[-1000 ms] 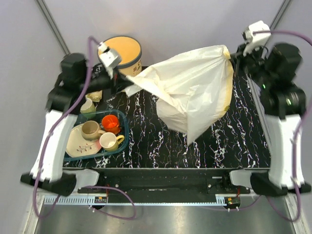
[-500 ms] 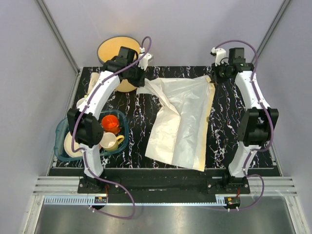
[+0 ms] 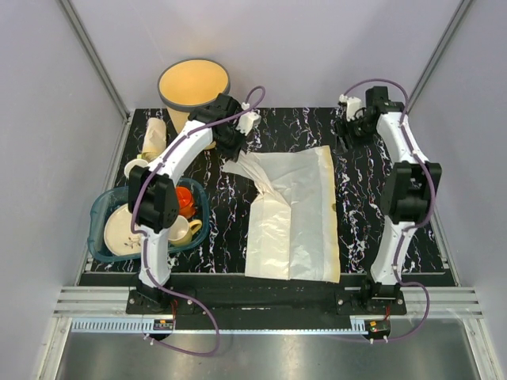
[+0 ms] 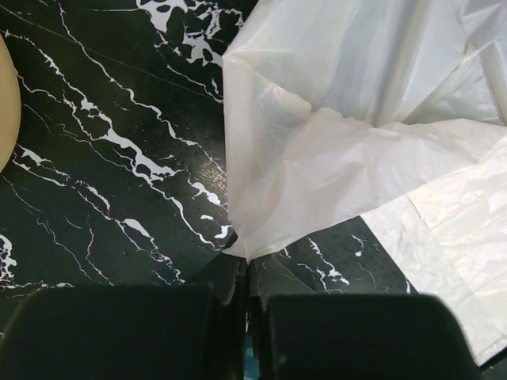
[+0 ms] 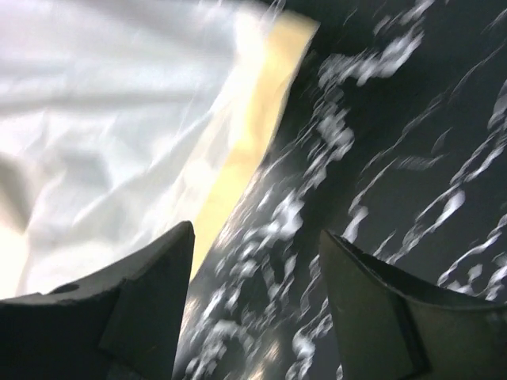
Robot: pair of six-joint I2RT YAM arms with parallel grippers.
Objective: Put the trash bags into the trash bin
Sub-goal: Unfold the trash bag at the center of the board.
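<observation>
Lower left of the top view: a teal tray [image 3: 101,234] is sitting at the near table edge, holding plates and cups, with an orange cup [image 3: 182,198] among them. The trash bag [image 3: 295,212] is lying spread flat on the black marble table [image 3: 372,206], mid-frame – a pale sheet with a yellowish strip running down its right edge. It is not in the bin.

The left gripper [image 3: 230,150] is sitting at the bag's upper-left corner. On the left wrist view its jaws are pressing fully together, pinching that corner of film [image 4: 356,158] well above the table.

The right gripper [image 3: 346,136] is hovering near the bag's upper-right corner. The right wrist view is blurry, but the jaws [image 5: 255,237] are standing wide apart with nothing between them and the yellow edge [image 5: 119,103] just to their left.

The trash bin [image 3: 194,85] is standing upright at the upper left, beyond the left gripper – the inside is looking bare.
</observation>
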